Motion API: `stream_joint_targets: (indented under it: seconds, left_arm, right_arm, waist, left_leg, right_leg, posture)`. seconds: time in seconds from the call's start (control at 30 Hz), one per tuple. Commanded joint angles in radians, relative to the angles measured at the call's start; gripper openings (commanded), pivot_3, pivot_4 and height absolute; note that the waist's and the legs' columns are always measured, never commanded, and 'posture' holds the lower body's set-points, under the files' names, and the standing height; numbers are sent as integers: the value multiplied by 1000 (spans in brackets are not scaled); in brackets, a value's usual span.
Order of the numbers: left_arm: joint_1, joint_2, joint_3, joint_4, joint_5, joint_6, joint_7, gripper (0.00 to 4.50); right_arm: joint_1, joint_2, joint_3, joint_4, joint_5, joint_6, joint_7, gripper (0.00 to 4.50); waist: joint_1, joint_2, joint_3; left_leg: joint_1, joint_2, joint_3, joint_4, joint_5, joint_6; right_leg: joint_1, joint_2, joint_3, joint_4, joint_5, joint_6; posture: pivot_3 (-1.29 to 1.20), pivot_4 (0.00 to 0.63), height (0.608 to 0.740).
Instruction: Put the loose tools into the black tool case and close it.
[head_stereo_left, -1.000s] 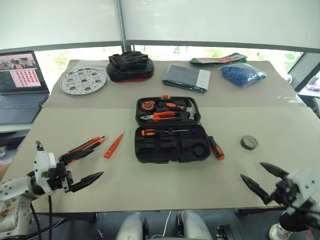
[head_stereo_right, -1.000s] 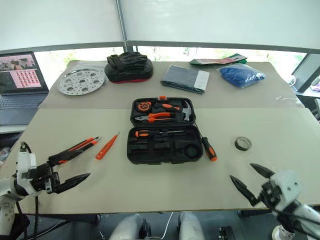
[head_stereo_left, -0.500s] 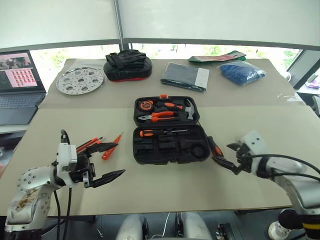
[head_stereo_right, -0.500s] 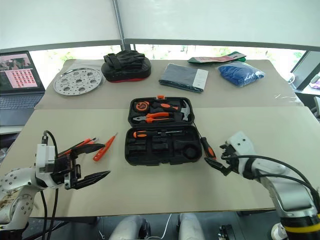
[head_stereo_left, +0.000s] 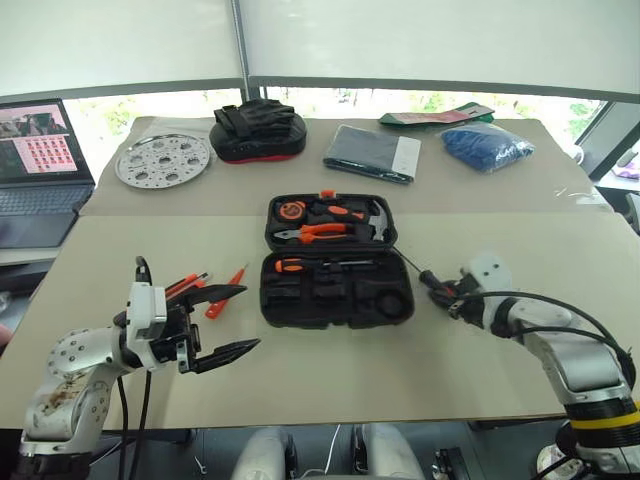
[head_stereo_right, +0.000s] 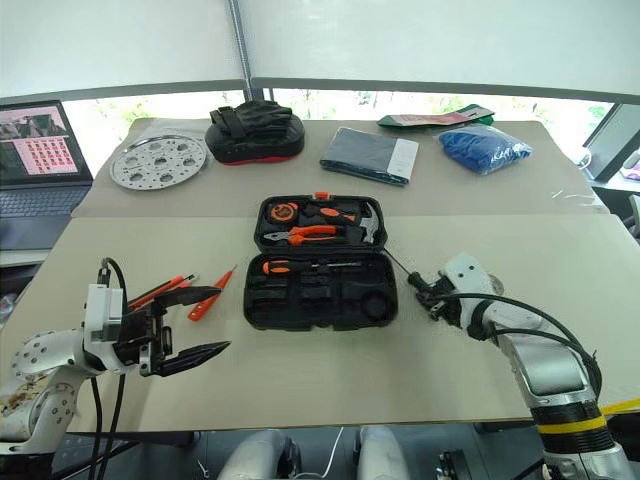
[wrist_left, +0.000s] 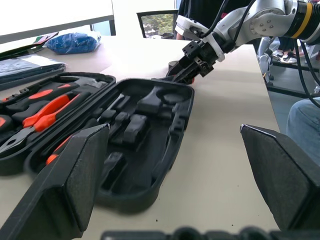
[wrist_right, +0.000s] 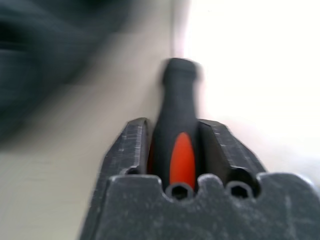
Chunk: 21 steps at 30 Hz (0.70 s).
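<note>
Our right gripper (wrist_right: 175, 142) clamps its fingers on the screwdriver (wrist_right: 177, 120) beside the black tool case (head_stereo_left: 335, 288), ready to slot it; our left gripper (head_stereo_left: 225, 322) waits, fingers spread.

Black plastic hinged tool case (head_stereo_left: 336, 262) lay open mid-table, w/ orange-handled pliers (head_stereo_left: 316, 232) in its far half. Slim orange tester pen (head_stereo_left: 226, 292) lay left of it, orange-and-black-handled screwdriver (wrist_right: 177, 131) just right. Perforated round metal plate (head_stereo_left: 165, 160) sat behind, far left.
</note>
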<state>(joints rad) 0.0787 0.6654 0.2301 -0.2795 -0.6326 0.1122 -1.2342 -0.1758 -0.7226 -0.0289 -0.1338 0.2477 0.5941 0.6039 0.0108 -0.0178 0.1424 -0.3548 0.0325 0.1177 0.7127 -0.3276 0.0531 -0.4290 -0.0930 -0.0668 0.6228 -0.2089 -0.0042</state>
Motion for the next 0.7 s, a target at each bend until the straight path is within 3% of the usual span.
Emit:
stream_joint_targets:
  seconds: [0.03, 0.23, 0.43, 0.53, 0.7]
  left_arm:
    - [-14, -3, 18, -32, -32, 9, 24, 4500]
    - [-3, -16, 30, -27, -44, 15, 73, 4500]
    - [10, -20, 37, -12, -47, 30, 96, 4500]
    - [24, -10, 49, -1, -38, 30, 94, 4500]
    - [59, -3, 66, -10, -35, 30, 95, 4500]
  right_arm:
    - [-9, -51, -86, -13, -2, -143, 60, 1092]
    - [-156, -116, -58, 55, 4, -319, 231, 1091]
    - [-371, -15, 153, 142, 32, -543, 602, 1091]
    - [-505, 54, 286, 291, -85, -561, 656, 1091]
    - [-592, 112, 358, 454, -173, -626, 669, 1091]
  waist:
    - [0, 1, 1]
    - [-13, 2, 2]
    - [-27, 1, 3]
    - [-26, 1, 4]
    - [-9, 1, 5]
  left_leg:
    - [0, 0, 0, 0, 0, 0]
    - [0, 0, 1, -1, 0, 0]
    - [1, 2, -1, -2, 0, 0]
    - [2, 1, 0, -2, 1, -2]
    - [-2, 0, 0, -1, 1, -2]
  right_leg:
    - [0, 0, 0, 0, 0, 0]
    - [-1, 1, 1, 0, 0, 0]
    - [-1, 3, 1, 0, 0, 0]
    - [-1, 2, 1, 1, 0, -1]
    - [-4, -1, -2, 1, 0, -1]
  posture:
    - [0, 150, 740]
    - [0, 150, 740]
    - [0, 150, 740]
    - [0, 150, 740]
    - [0, 150, 740]
